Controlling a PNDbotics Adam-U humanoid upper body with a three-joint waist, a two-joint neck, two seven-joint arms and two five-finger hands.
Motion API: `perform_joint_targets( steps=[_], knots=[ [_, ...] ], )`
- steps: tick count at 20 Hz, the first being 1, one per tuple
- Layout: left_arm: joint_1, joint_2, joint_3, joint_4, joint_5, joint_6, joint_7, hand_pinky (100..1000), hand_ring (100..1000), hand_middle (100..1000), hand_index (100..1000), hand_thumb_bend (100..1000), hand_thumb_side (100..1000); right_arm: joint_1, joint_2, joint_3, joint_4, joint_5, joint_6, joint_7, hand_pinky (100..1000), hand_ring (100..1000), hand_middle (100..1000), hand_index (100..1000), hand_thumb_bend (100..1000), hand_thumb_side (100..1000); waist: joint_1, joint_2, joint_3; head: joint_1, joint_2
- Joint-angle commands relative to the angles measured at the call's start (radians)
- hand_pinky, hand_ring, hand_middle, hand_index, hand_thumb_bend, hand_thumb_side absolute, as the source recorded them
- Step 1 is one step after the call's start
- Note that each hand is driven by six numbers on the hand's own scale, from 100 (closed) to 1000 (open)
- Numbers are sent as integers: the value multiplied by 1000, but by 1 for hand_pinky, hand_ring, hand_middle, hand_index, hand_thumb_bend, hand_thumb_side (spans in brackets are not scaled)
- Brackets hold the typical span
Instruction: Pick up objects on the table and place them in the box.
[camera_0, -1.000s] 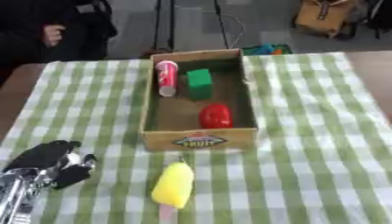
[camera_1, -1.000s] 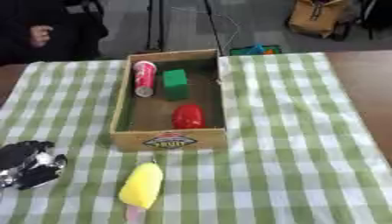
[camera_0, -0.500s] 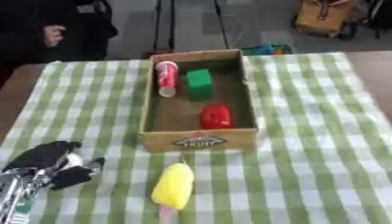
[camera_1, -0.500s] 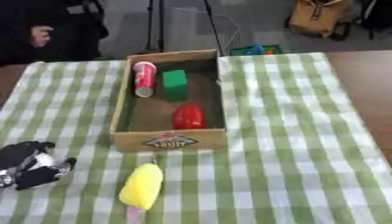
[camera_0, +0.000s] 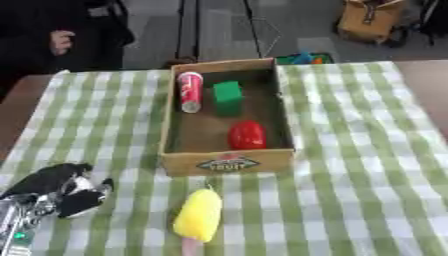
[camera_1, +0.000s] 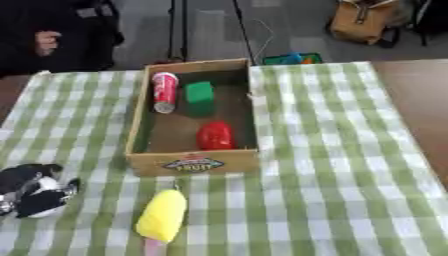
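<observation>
Cardboard box (camera_0: 226, 162) centre frame, open top, long axis running up the frame toward the far edge, so easy drop-in from the near side; already inside: red-and-white can (camera_0: 189, 91) lying along the upper-left wall, green block (camera_0: 228, 94) just beside it, red rounded object (camera_0: 248, 135) lower down near the front wall; only item outside: yellow popsicle-shaped toy (camera_0: 199, 215) with pinkish stick, flat on the checked counter (camera_0: 367, 165) just below the box front, stick toward the bottom edge; probably the remaining pick; left hand (camera_0: 63, 189) lower left of frame, resting on the counter, fingers curled inward, holding nothing, well apart from the toy; right hand not visible in either view; oval label on the box front, red/green logo, lettering not readable; can print also not legible.
</observation>
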Motion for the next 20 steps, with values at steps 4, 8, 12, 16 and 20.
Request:
perform_joint_targets(
  steps=[4,8,12,16,20],
  knots=[
    [37,-18,-20,57,20,17,-24,346,583,796,969,247,855,-7,-11,-7,-24,-4,-16,-19,422,436,318,451,100,745,-12,-4,-4,5,-13],
    [36,-18,-21,67,23,9,-24,361,594,801,976,309,854,-8,-12,-6,-24,-6,-16,-21,422,436,318,451,100,741,-12,-3,-4,5,-13],
    [36,-18,-20,75,21,0,-24,368,598,804,985,313,822,-9,-12,-7,-24,-7,-16,-21,422,435,318,451,100,744,-12,-2,-4,5,-13],
    [34,-17,-18,82,12,-2,-24,363,599,799,979,229,726,-9,-12,-7,-24,-7,-17,-21,422,435,318,451,100,746,-12,-1,-4,5,-12],
    [32,-16,-13,83,-9,4,-24,348,596,786,962,147,638,-9,-13,-7,-24,-8,-16,-22,421,435,317,451,100,746,-12,0,-5,6,-14]
  ],
)
